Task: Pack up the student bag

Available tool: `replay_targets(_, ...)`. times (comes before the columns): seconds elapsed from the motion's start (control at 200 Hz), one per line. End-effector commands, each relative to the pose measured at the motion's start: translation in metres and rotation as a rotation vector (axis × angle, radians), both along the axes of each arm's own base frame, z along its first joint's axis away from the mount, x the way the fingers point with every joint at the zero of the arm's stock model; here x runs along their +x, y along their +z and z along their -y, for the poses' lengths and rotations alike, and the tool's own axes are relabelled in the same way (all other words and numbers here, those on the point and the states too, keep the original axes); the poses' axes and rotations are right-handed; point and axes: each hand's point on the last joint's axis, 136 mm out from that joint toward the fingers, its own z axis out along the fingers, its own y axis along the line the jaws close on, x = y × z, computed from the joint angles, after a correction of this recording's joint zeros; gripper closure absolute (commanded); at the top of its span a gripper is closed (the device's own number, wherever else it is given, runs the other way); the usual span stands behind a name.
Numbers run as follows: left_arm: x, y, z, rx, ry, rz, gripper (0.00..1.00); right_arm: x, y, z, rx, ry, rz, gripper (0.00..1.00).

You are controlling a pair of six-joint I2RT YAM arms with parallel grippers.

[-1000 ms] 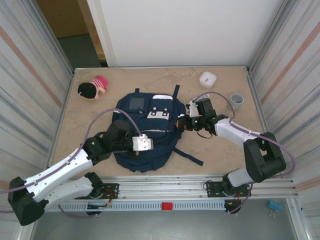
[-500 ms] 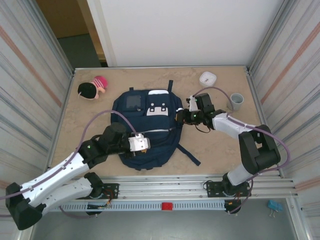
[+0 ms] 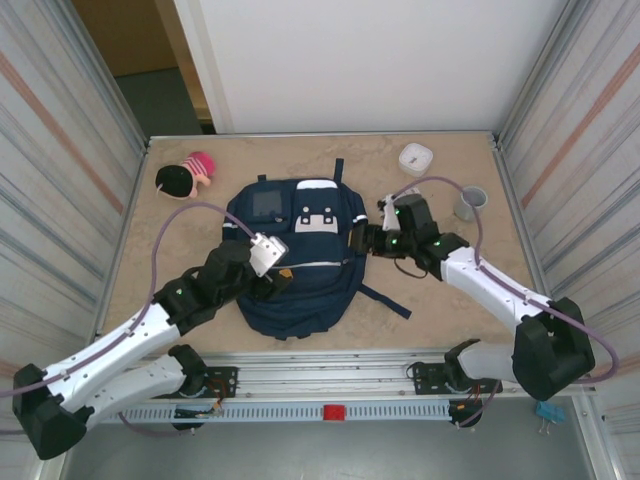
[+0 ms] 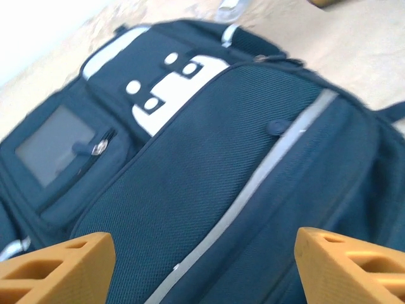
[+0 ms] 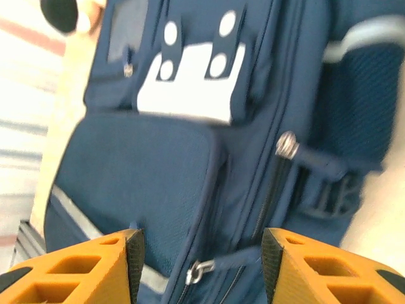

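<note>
Currently student bag (image 3: 300,262) lies flat at centre of table (image 3: 455,315). Left gripper (image 4: 202,269) is spread over its 8 o'clock corner, right gripper (image 5: 199,266) spread at its 3 o'clock side, both empty. Risk: jaws miss the small zip pull (image 5: 288,145), pinch loose fabric and drag the bag.

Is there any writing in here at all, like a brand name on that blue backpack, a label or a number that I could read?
No text can be read anywhere.
The student bag: its white patches are plain, with no letters.
Its grey window pocket: it looks blank, though the wrist views are blurred.
The white container and the grey cup: too small to show any marking.
</note>
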Motion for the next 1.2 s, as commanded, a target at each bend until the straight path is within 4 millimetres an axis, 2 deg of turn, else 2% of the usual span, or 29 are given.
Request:
replay_targets(0.0, 0.016, 0.003, -0.013, -0.096, 0.188, -0.034, 0.24, -0.02, -0.021, -0.015, -0.009, 0.001, -0.065, 0.47)
replay_targets(0.075, 0.016, -0.001, -0.013, -0.124, 0.202, -0.055, 0.23, -0.029, -0.033, -0.03, 0.008, 0.005, -0.094, 0.47)
replay_targets(0.205, 0.015, -0.003, -0.017, -0.183, 0.229, -0.068, 0.23, -0.043, -0.031, -0.059, 0.009, 0.033, -0.048, 0.48)
replay_targets(0.276, 0.014, -0.002, -0.021, -0.211, 0.251, -0.079, 0.23, -0.046, -0.023, -0.066, -0.006, 0.033, -0.01, 0.48)
replay_targets(0.386, 0.014, 0.002, -0.029, -0.242, 0.289, -0.094, 0.22, -0.047, -0.011, -0.062, -0.032, 0.039, 0.015, 0.48)
replay_targets(0.576, 0.01, 0.007, -0.029, -0.275, 0.303, -0.138, 0.18, -0.049, 0.012, -0.031, -0.146, 0.038, 0.064, 0.46)
replay_targets(0.686, 0.009, 0.006, -0.027, -0.306, 0.329, -0.177, 0.15, -0.039, 0.022, 0.001, -0.2, 0.008, 0.049, 0.44)
replay_targets(0.792, 0.011, -0.003, -0.029, -0.315, 0.388, -0.239, 0.13, -0.025, 0.025, 0.035, -0.251, -0.033, 0.024, 0.45)
replay_targets(0.967, 0.015, -0.012, -0.029, -0.281, 0.41, -0.282, 0.1, 0.004, 0.021, 0.076, -0.327, -0.094, -0.012, 0.45)
replay_targets(1.198, 0.025, -0.02, -0.028, -0.344, 0.412, -0.319, 0.1, 0.056, 0.0, 0.095, -0.385, -0.108, -0.097, 0.45)
